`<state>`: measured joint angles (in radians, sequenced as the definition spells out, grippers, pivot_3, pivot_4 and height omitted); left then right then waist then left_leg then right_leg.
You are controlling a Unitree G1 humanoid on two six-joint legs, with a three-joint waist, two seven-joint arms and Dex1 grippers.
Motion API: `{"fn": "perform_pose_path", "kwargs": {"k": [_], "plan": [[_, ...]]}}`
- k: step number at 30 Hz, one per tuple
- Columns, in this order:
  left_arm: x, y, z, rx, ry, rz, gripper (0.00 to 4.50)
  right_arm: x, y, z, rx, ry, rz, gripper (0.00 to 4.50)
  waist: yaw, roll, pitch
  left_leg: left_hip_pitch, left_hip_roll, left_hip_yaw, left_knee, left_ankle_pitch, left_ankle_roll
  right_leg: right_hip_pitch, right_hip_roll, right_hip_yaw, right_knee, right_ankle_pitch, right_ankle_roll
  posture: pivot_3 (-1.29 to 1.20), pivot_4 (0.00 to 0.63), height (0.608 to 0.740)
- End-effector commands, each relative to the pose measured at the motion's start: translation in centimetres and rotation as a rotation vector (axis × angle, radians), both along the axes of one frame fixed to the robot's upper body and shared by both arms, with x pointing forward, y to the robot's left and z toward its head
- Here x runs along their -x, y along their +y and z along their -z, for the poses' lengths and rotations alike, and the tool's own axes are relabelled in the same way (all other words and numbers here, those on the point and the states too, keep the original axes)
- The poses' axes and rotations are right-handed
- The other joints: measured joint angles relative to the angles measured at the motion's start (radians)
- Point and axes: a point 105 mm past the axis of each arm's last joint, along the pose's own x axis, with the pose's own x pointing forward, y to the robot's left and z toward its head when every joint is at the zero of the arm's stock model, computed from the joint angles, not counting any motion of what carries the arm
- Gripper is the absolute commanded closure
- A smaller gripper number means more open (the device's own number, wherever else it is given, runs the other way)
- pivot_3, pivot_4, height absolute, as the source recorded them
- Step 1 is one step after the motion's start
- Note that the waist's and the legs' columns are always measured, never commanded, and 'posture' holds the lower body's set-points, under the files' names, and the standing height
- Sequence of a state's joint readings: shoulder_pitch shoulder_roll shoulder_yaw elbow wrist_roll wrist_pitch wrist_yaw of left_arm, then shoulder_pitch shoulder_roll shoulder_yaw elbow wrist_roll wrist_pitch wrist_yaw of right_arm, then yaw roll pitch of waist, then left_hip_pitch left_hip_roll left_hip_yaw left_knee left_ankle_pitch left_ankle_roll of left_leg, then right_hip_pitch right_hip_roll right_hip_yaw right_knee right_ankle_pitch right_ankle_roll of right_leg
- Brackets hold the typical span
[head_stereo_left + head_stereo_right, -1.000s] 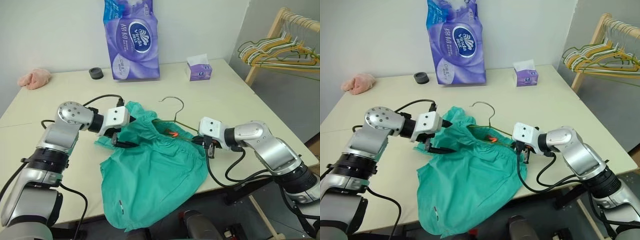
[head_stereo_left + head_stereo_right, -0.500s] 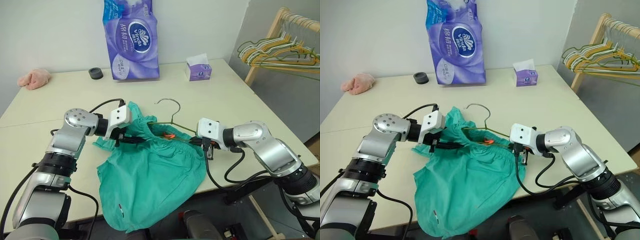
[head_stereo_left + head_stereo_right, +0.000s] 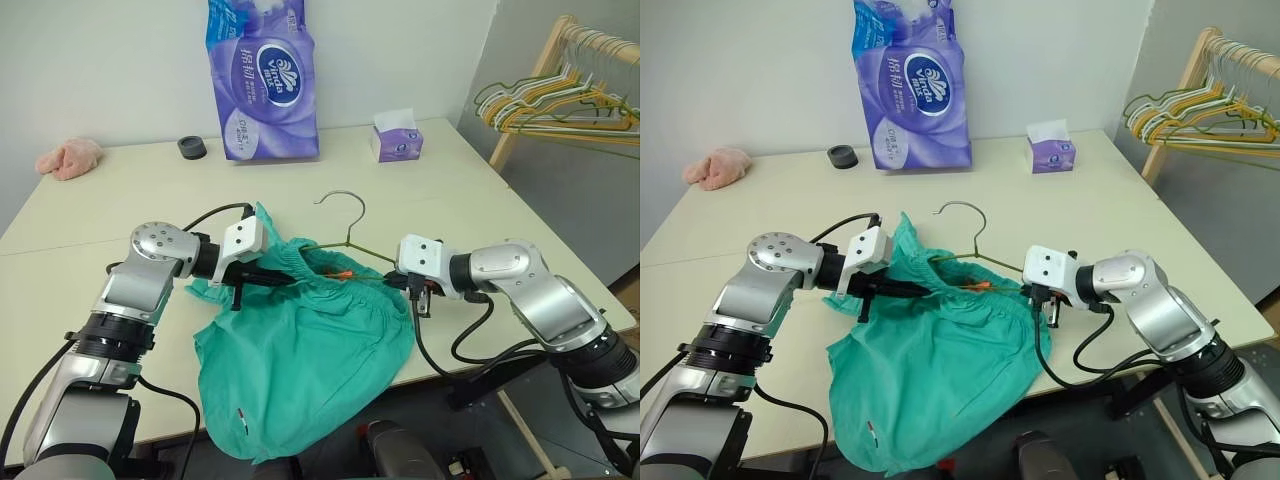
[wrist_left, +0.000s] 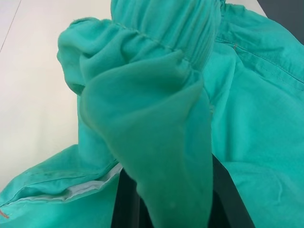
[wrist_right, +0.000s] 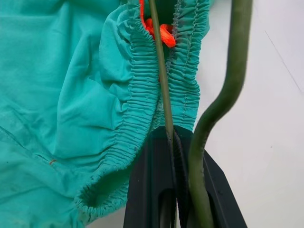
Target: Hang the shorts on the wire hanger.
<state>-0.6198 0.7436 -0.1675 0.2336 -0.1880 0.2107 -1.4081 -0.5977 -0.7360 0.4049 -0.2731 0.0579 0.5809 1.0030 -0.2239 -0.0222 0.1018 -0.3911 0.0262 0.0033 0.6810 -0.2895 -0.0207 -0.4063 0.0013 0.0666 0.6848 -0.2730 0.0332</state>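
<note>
A small pink cloth lump [image 3: 68,157] is lying at the far left of the pale tabletop [image 3: 120,215], with a black round cap [image 3: 192,146] just beside the tall purple tissue pack [image 3: 262,78]. The left end effector [image 3: 268,277] is clenching a fold of the shorts [image 3: 300,350] near the gathered waistband — its black fingers [image 4: 124,204] are showing under the draped teal fabric in the left wrist view. The shorts are lying soft and crumpled at the near edge of the tabletop, one leg hanging over it, a small orange-red tag [image 5: 164,33] sitting in the elastic ruching. The wire hanger [image 3: 345,235] — thin, dark olive, its hook pointing away from the robot — is running through the waistband. The right end effector [image 3: 420,300] is pinching shut on the hanger's wire, its fingers [image 5: 152,190] pressing against the waistband's edge. Farther right a small purple tissue box [image 3: 397,138] is standing on the tabletop, and bunched hangers [image 3: 555,105] are hanging on a wooden rack [image 3: 540,75].
</note>
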Motion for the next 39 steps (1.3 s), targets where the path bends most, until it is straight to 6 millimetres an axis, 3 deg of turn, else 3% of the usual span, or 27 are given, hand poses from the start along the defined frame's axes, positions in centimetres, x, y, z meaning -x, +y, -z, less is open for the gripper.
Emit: {"fn": "perform_pose_path", "kwargs": {"k": [1,3,7,11,16,21,28,31,39], "plan": [[-0.6,0.5,-0.7,0.023,-0.034,-0.058,4.38,0.9,-0.2,-1.6,0.031,-0.080,-0.094,3.50,0.000,0.000,0.000,0.000,0.000,0.000,0.000,0.000,0.000,0.000,0.000,0.000,0.000,0.000,0.000,-0.23,0.060,0.740],[-0.7,0.8,-0.6,0.021,-0.038,-0.073,4.39,0.6,-1.5,-1.4,0.065,-0.083,-0.073,2.77,0.000,0.000,0.000,0.000,0.000,0.000,0.000,0.000,0.000,0.000,0.000,0.000,0.000,0.000,0.000,-0.22,0.060,0.740],[-0.7,1.7,-0.7,0.020,-0.054,-0.112,4.44,0.1,-5.9,-1.3,0.128,-0.055,0.050,1.37,0.004,0.000,0.000,0.000,0.000,0.000,0.000,0.000,0.000,0.000,-0.001,0.000,0.000,0.000,0.000,-0.22,0.059,0.740],[-1.0,2.1,-1.0,0.032,-0.074,-0.147,4.50,1.0,-7.4,-1.0,0.006,0.043,0.154,0.02,0.003,0.000,0.000,0.001,0.000,0.000,0.000,0.000,0.000,0.001,-0.001,0.000,0.000,0.000,0.000,-0.22,0.059,0.740],[-1.2,2.1,-1.2,0.041,-0.087,-0.159,4.50,3.6,-5.3,0.5,-0.215,0.171,0.201,0.02,0.003,-0.001,-0.001,0.002,0.001,-0.001,0.000,0.000,0.000,0.001,0.001,0.000,0.002,0.000,0.000,-0.22,0.061,0.740],[-1.4,1.9,-1.4,0.044,-0.092,-0.153,4.50,3.4,-3.5,2.4,-0.363,0.201,0.351,0.02,0.004,-0.002,-0.002,0.002,0.000,0.000,0.000,0.000,0.000,0.001,0.001,0.001,0.003,0.000,0.000,-0.23,0.061,0.740],[-1.4,1.7,-1.5,0.043,-0.096,-0.146,4.50,2.9,-2.3,3.8,-0.354,0.166,0.411,0.02,0.003,-0.002,-0.002,0.002,0.000,0.001,0.000,0.000,0.000,0.001,0.001,0.001,0.003,0.000,0.000,-0.22,0.057,0.740],[-1.4,1.7,-1.6,0.045,-0.099,-0.148,4.50,3.2,-1.8,4.2,-0.381,0.247,0.414,0.60,0.003,-0.002,-0.002,0.002,0.000,0.001,0.000,0.000,0.000,0.001,0.001,0.001,0.003,0.000,0.000,-0.22,0.055,0.740],[-1.6,1.6,-1.9,0.064,-0.113,-0.164,4.50,3.1,-0.7,5.7,-0.366,0.301,0.443,3.41,0.003,-0.002,-0.002,0.002,0.000,0.000,0.000,0.000,0.000,0.001,0.001,0.001,0.003,0.000,0.000,-0.21,0.055,0.740]]}}
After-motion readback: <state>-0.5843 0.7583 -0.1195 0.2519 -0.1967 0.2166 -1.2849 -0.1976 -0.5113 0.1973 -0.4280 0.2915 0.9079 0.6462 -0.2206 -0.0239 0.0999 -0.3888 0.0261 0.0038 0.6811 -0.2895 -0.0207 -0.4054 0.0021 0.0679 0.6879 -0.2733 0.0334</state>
